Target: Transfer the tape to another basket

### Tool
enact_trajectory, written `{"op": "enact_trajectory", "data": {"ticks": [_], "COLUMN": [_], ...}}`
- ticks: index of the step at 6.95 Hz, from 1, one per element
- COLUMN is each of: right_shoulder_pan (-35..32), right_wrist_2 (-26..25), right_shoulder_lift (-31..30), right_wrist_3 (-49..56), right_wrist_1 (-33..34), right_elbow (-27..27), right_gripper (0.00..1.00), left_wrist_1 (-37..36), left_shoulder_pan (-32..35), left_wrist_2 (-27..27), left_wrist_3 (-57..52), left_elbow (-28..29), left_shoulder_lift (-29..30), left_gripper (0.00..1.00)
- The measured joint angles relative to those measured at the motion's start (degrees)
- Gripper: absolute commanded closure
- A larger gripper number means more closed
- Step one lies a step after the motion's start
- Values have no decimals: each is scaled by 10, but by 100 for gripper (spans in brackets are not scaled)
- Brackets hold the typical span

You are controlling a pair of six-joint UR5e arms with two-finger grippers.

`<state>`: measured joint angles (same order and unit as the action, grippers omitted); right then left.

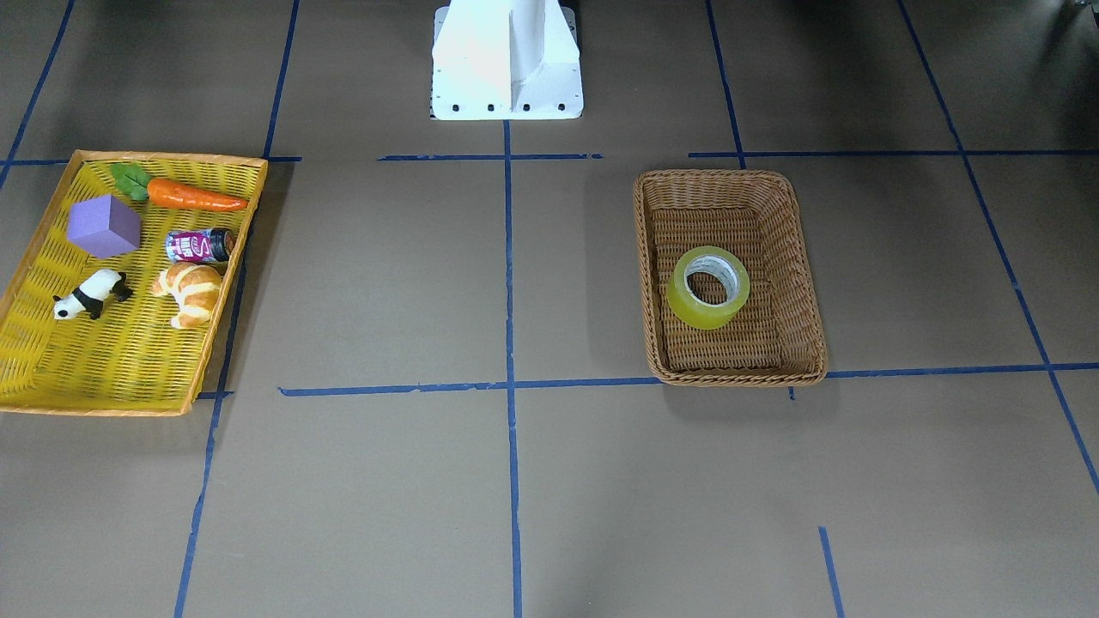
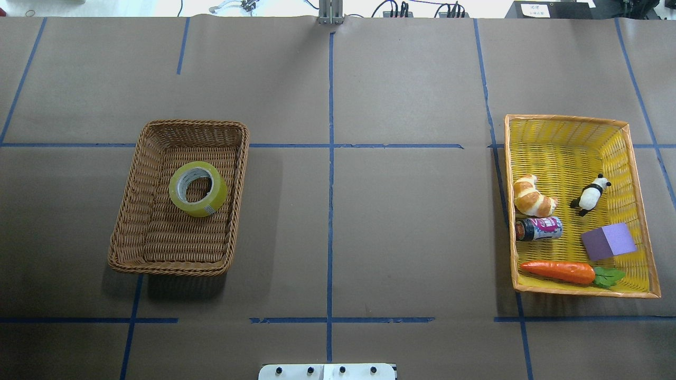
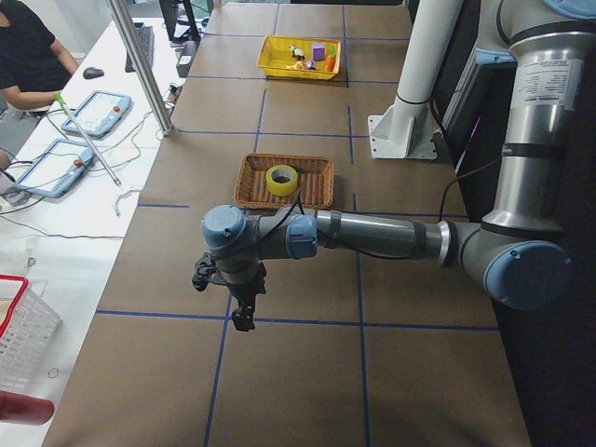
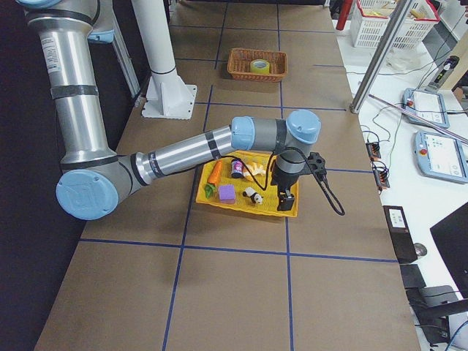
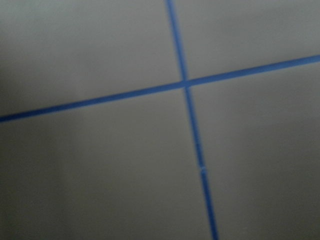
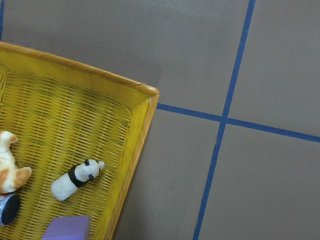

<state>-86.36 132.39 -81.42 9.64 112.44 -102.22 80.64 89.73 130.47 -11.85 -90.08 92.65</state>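
The yellow-green tape roll (image 2: 198, 189) lies flat in the middle of the brown wicker basket (image 2: 122, 211) on my left side; it also shows in the front view (image 1: 708, 287). My left gripper (image 3: 240, 318) hangs over bare table well short of the basket (image 3: 250, 177), seen only in the exterior left view. My right gripper (image 4: 285, 202) hangs over the outer edge of the yellow tray (image 4: 291, 213), seen only in the exterior right view. I cannot tell whether either gripper is open or shut. Neither wrist view shows fingers.
The shallow yellow tray (image 2: 641, 211) on my right holds a croissant (image 2: 532, 196), a panda figure (image 2: 590, 195), a small can (image 2: 538, 229), a purple cube (image 2: 608, 240) and a carrot (image 2: 560, 271). Blue tape lines cross the brown table. An operator sits beyond the table's far side (image 3: 28, 56).
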Motion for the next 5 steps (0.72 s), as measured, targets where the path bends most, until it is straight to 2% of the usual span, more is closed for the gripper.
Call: {"op": "enact_trajectory", "data": {"ticks": [3, 4, 5], "right_shoulder_pan": [0, 0, -1], "right_wrist_2": [2, 4, 6], "right_shoulder_lift": [0, -2, -7], "right_wrist_3": [-2, -7, -20], "right_wrist_1": [-5, -29, -81], "right_elbow": [20, 35, 64], "right_gripper": [0, 0, 0], "left_wrist_1": [7, 7, 7], "left_shoulder_pan": [17, 17, 18], "left_wrist_2": [54, 59, 61], "left_wrist_3": [1, 1, 2], "left_elbow": [18, 17, 16], "left_shoulder_lift": [-4, -4, -5], "left_gripper": [0, 0, 0]}}
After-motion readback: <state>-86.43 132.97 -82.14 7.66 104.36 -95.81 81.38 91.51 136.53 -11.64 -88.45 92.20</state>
